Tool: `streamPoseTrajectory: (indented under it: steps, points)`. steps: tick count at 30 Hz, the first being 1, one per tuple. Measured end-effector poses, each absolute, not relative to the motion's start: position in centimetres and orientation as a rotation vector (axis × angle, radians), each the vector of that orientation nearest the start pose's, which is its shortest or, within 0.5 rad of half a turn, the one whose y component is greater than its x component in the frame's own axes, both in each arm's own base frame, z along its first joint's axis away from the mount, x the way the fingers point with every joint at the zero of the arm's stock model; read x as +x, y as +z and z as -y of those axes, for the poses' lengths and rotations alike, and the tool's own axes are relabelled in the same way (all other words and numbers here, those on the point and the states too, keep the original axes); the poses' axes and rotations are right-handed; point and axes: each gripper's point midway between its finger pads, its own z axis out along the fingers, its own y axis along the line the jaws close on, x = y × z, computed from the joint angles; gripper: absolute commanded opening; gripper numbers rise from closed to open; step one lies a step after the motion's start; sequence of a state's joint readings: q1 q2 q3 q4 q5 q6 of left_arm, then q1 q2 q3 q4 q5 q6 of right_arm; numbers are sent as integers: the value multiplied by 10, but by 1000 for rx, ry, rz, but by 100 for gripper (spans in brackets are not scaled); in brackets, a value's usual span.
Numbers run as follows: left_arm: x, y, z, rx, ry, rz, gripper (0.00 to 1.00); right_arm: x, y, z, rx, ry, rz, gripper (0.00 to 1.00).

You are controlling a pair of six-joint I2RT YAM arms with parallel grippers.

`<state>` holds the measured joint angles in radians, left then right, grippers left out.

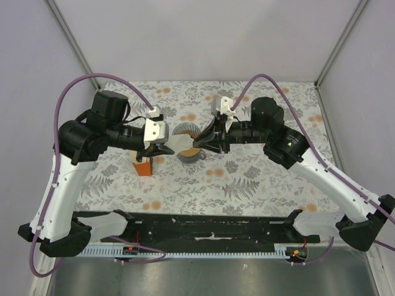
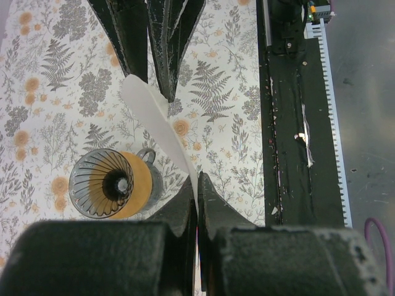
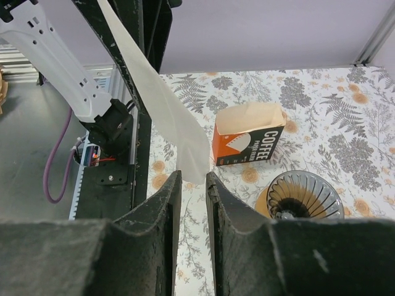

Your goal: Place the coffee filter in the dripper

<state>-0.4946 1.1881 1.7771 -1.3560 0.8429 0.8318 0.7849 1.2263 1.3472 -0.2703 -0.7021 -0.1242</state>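
A floral cloth (image 1: 259,179) of grey ferns and orange blossoms covers the surface. Toward its left edge stands an upright orange-and-black box (image 3: 247,140) lettered COFFEE, its top open with tan paper showing. Near the middle sits a clear glass cup (image 2: 157,182) with a small handle. A black rail (image 1: 210,229) runs along the near edge

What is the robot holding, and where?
The left gripper pinches the coffee filter by one edge; the right gripper has its jaws open around the opposite edge.

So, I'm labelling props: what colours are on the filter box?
The filter box is orange and black with white lettering and a tan paper top. It shows best in the right wrist view.
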Motion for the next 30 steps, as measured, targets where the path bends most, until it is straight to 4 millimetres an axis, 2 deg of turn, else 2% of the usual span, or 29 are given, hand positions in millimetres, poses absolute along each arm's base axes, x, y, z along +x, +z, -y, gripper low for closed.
streamPoseTrajectory:
  steps: [6, 13, 25, 30]
  points:
    - [146, 376, 205, 1616, -784, -1413, 2, 187, 383, -337, -1239, 1074, -1305, 31]
    - [146, 376, 205, 1616, -785, -1413, 2, 181, 387, -338, -1265, 1101, -1275, 35]
    - [146, 376, 205, 1619, -787, -1411, 2, 187, 383, -349, -1304, 1117, -1259, 38]
    - [145, 376, 206, 1620, -787, -1410, 2, 182, 385, -352, -1331, 1145, -1220, 38]
